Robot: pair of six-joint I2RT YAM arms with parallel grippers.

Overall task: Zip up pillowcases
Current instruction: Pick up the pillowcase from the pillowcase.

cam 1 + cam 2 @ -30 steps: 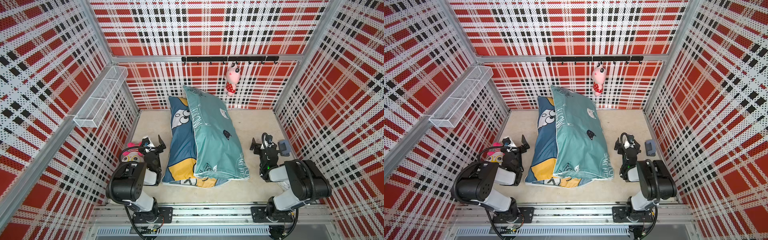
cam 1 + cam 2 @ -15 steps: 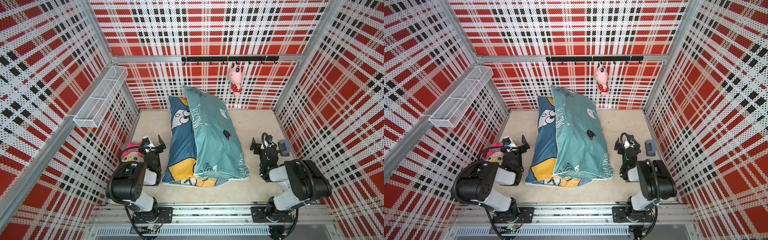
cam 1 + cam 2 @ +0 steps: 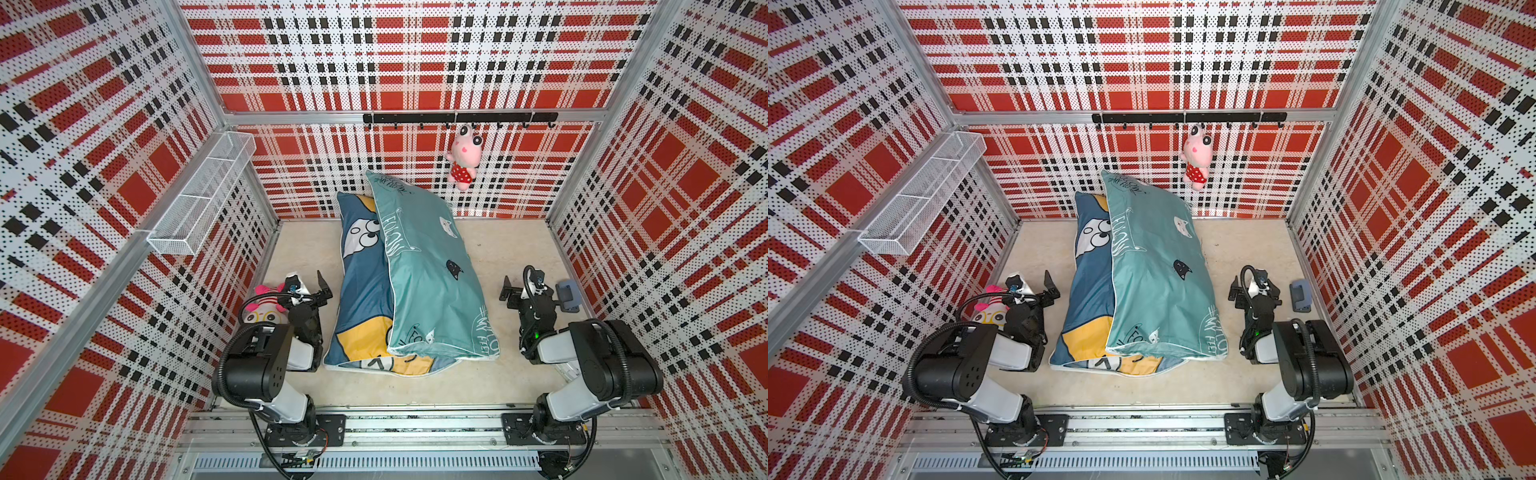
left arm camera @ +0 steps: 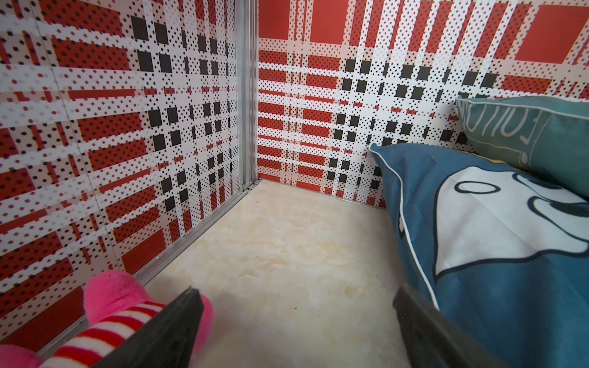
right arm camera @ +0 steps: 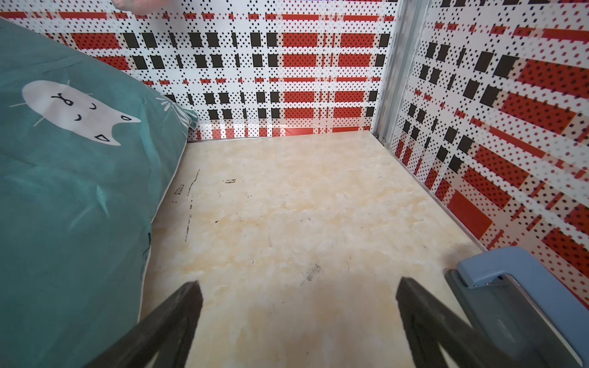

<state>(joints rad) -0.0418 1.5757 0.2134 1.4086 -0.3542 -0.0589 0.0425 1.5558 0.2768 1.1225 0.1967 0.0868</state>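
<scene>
The teal pillowcase (image 3: 428, 286) lay partly over the dark blue pillowcase (image 3: 361, 291) in the middle of the worktop (image 3: 498, 241). The left gripper (image 4: 296, 318) and right gripper (image 5: 299, 318) sat low on either side, arms folded, jaws wide apart, holding nothing. A pink plush toy (image 3: 266, 307) lay just beside the left gripper. A wire basket (image 3: 199, 199) hung on the left wall.

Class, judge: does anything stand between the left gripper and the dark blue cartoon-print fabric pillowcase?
Nothing visible does. The open left gripper sits beside the dark blue cartoon-print fabric pillowcase; the teal cat-print fabric pillowcase overlaps only its far side.
</scene>
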